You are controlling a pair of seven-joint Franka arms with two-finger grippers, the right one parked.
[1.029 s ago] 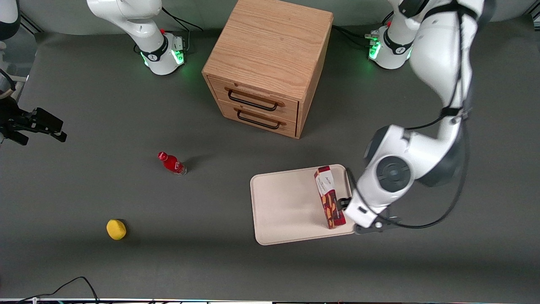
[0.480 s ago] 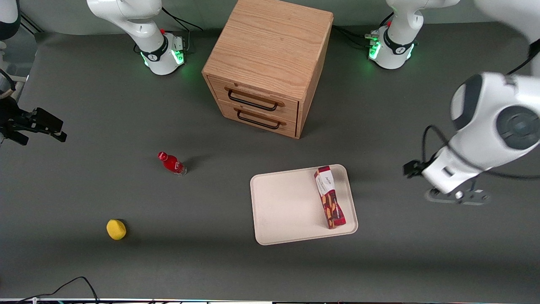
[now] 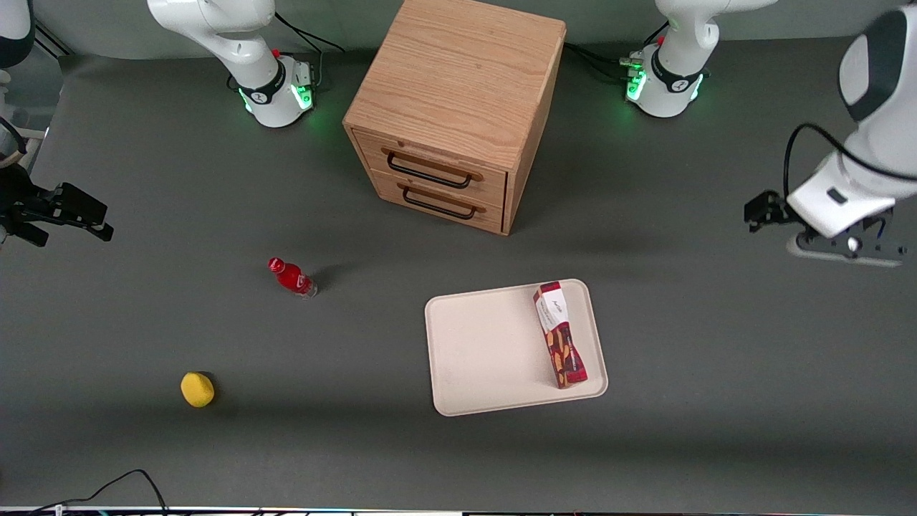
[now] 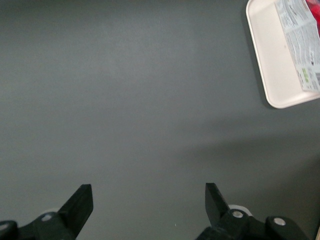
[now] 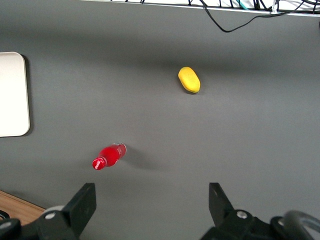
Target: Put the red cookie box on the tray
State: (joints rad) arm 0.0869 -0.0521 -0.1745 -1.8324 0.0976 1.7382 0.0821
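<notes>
Box (image 3: 559,335) flat on tray (image 3: 487,351), along the edge toward working arm's end; cut off in wrist view. Gripper (image 4: 148,200) spread wide, empty, well apart, over bare table.

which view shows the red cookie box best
The front view: the whole red cookie box lies flat on the tray. The left wrist view catches only its white end, cut off at the frame edge, past the open, empty gripper. The right wrist view misses it.

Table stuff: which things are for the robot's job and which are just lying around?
For the job: red cookie box, lying on the tray; the open pincer, toward the working arm's end, holding nothing.

Just lying around: red bottle, yellow lemon, wooden cabinet.
</notes>
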